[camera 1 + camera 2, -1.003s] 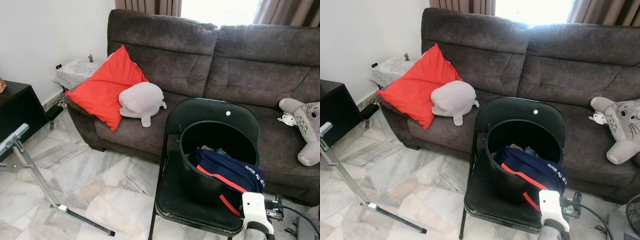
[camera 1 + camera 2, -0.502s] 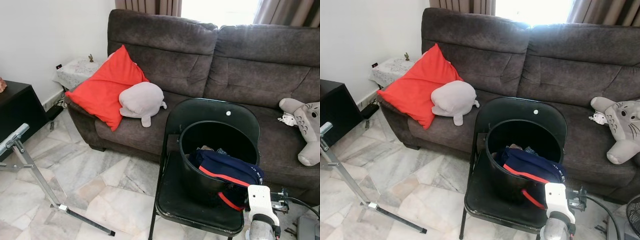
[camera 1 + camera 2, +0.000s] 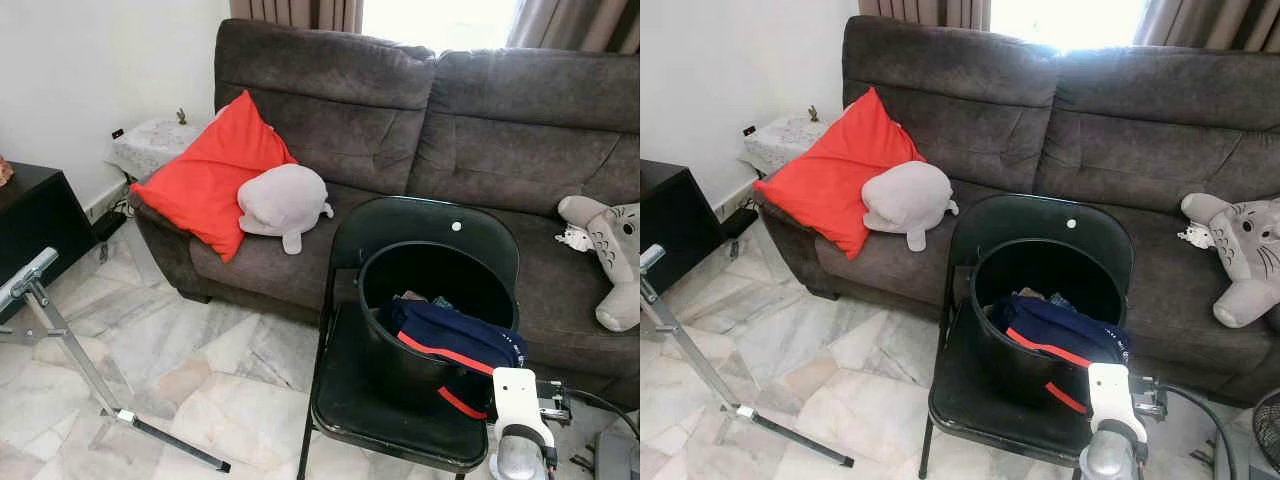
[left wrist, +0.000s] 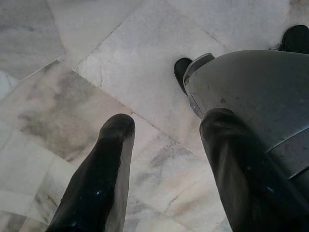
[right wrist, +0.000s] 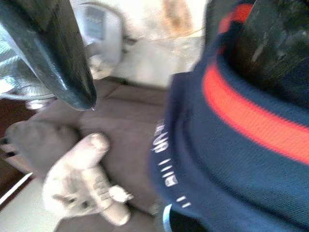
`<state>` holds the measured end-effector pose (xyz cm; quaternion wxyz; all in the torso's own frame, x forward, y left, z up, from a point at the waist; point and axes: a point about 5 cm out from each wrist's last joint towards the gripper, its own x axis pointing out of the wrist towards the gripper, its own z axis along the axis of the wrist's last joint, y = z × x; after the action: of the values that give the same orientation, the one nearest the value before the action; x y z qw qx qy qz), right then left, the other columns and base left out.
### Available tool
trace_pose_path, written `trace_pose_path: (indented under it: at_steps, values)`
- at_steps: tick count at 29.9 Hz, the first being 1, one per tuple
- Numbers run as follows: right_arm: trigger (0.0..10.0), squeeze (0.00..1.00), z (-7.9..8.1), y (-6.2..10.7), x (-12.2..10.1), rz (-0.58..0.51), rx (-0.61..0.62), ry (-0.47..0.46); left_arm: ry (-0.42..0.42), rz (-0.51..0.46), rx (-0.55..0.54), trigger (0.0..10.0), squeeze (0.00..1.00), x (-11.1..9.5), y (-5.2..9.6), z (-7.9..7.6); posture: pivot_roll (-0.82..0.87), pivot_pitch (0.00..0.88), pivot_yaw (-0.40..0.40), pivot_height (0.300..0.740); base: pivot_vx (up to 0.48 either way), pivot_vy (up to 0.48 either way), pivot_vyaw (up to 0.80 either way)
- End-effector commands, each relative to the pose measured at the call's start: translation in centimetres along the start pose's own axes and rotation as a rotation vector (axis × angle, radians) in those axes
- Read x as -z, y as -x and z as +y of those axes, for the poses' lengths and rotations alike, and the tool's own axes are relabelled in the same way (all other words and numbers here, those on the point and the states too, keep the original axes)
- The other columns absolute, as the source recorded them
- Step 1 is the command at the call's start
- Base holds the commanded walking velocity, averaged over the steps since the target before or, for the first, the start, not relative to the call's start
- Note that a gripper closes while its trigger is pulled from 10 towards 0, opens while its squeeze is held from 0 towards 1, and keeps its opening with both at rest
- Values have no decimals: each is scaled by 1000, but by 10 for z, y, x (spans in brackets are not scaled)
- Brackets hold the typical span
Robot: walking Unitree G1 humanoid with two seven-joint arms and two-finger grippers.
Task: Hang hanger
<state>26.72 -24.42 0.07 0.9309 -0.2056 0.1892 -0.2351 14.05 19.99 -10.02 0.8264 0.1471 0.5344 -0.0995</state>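
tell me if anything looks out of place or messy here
A black bucket stands on the seat of a folding chair, and a navy garment with red stripes spills over its rim instead of lying inside.

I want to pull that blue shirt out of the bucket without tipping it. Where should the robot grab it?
Probably the fold of the navy garment that drapes over the black bucket's front rim, near its red stripe. That part hangs outside and faces the right gripper, whose fingers are open right beside it. Coming from the front and lifting upward seems safest, since the bucket sits on a folding chair.
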Motion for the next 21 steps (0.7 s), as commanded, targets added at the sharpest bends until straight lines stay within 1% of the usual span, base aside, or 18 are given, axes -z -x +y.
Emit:
trace_pose_path:
  at_steps: [1, 3, 7, 9, 14, 15, 17, 18, 21]
  values:
    - [10000, 0, 5, 0, -2, 6, -36, -26, -15, 29, 39, 10000, 0, 7, 0, -7, 1, 14, 13, 740, 0, 0, 0]
    - [10000, 0, 6, 0, -2, 7, -41, -11, -18, 30, 36, 10000, 0, 8, 0, -6, 8, 16, 17, 740, 0, 0, 0]
    - [10000, 0, 4, -2, 0, 38, -37, -52, -20, 31, 34, 10000, 0, 8, 1, -5, 16, 19, 24, 740, 0, 0, 0]
    - [10000, 0, -1, -4, 1, 59, -26, -83, -23, 31, 33, 10000, 0, 9, 1, -4, 26, 19, 29, 740, 0, 0, 0]
    - [10000, 0, -6, -6, 3, 76, -13, -89, -27, 31, 31, 10000, 0, 9, 1, -3, 38, 21, 36, 740, 0, 0, 0]
    - [824, 0, -7, -6, 3, 73, -9, -85, -28, 31, 30, 10000, 0, 10, 1, -2, 41, 20, 38, 740, 0, 0, 0]
    - [824, 0, -9, -7, 3, 68, -4, -81, -29, 31, 29, 10000, 0, 10, 1, -2, 41, 20, 38, 740, 0, 0, 0]
    - [0, 0, -10, -7, 2, 63, -1, -69, -30, 31, 29, 10000, 0, 10, 1, -2, 43, 21, 40, 740, 0, 0, 0]
    - [0, 0, -12, -10, 0, 56, -2, -59, -35, 32, 27, 10000, 0, 10, 2, 0, 50, 22, 46, 740, 0, 0, 0]
